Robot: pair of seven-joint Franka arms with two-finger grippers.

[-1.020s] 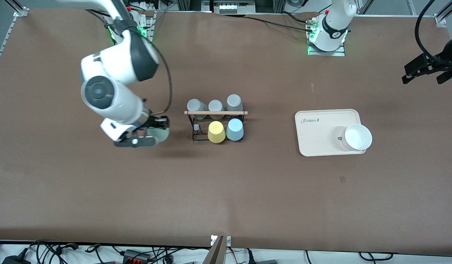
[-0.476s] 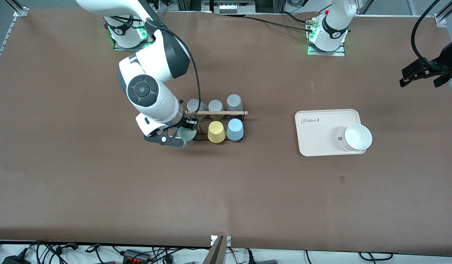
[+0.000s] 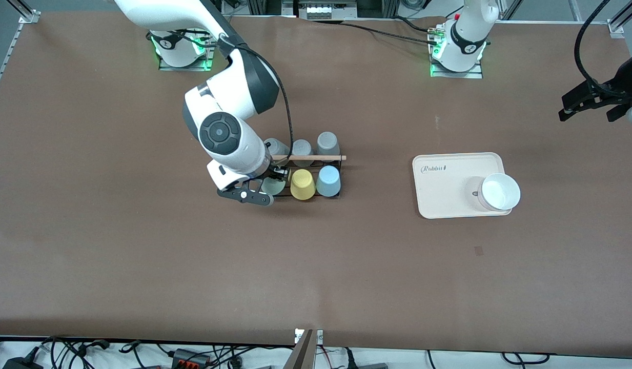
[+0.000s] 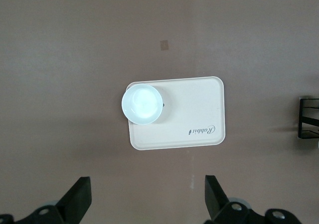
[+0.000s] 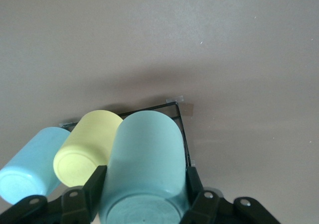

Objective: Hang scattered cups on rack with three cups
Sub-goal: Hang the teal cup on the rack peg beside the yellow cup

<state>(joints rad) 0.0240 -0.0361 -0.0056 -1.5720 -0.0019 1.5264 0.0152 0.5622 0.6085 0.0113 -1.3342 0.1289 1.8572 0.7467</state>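
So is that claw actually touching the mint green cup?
Touching. In the right wrist view the right gripper has a black finger pressed flat against each side of the mint green cup, with no gap showing on either side.

My front camera sits high across the table (image 3: 90, 266), facing both arm bases and taking in the whole surface. My left wrist camera looks straight down from well above, its parted jaws framing the beige tray (image 4: 199, 104) and white bowl (image 4: 142, 103), which the front view also shows. My right wrist camera is very close in, looking past jaws clamped on the mint cup (image 5: 144, 169) at the rack (image 5: 182, 129), shared with the front view.
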